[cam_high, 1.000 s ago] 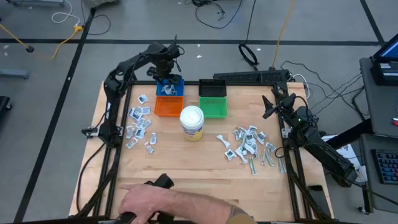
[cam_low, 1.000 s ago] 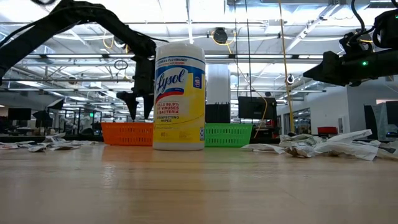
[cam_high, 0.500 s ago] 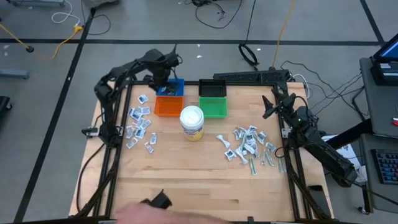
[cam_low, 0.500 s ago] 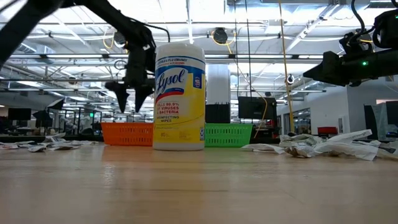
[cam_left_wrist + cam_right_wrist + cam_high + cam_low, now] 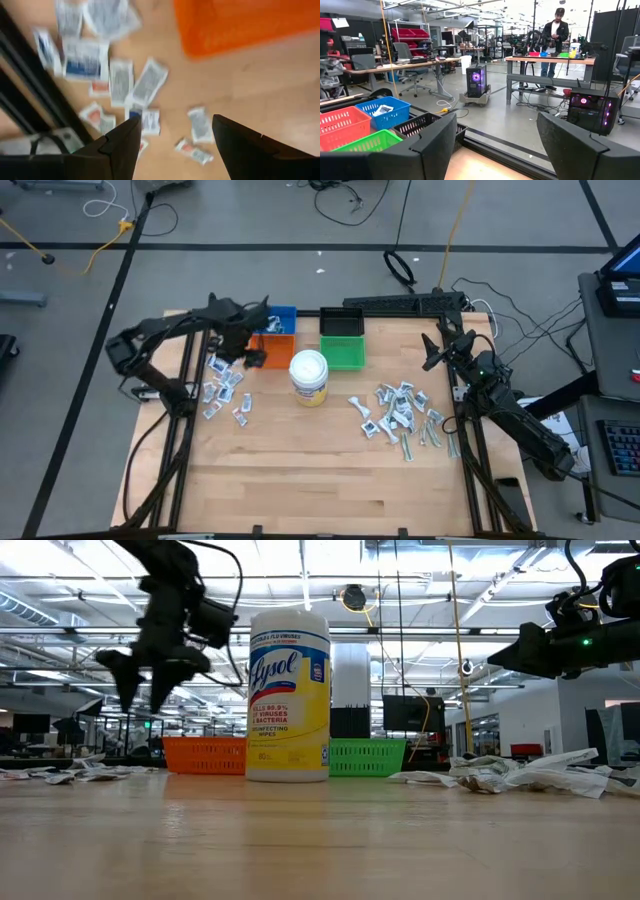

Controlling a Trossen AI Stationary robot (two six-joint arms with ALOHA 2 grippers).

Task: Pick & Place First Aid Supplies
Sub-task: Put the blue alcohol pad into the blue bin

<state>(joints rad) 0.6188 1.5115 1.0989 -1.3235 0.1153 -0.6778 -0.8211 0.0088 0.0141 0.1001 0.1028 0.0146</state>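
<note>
— Where the pale wooden counter (image 5: pixel 320 470) shows its plank grain, what sits around the cylindrical wipes jar (image 5: pixel 308 377)?

— Behind it, four small mesh-walled plastic bins: orange bin (image 5: pixel 271 351) and green bin (image 5: pixel 344 353) nearest, blue bin (image 5: pixel 281 320) and black bin (image 5: pixel 341 322) farther back. The first aid supplies are flat, crinkly white-and-grey packets — one scatter (image 5: pixel 224 380) to the jar's left, a denser heap (image 5: pixel 400 414) with wrapped strips to its right. A packet also lies in the blue bin.

— And the left gripper (image 5: pixel 252 352)?

— It hangs above the counter just left of the jar, beside the orange bin, over the left scatter. Its dark, wedge-shaped jaws are spread apart and hold nothing; the wrist view shows packets (image 5: pixel 145 85) below them.

— The right one?

— The right gripper (image 5: pixel 432 352) waits well right of the jar, beyond the heap — jaws parted, empty.
</note>
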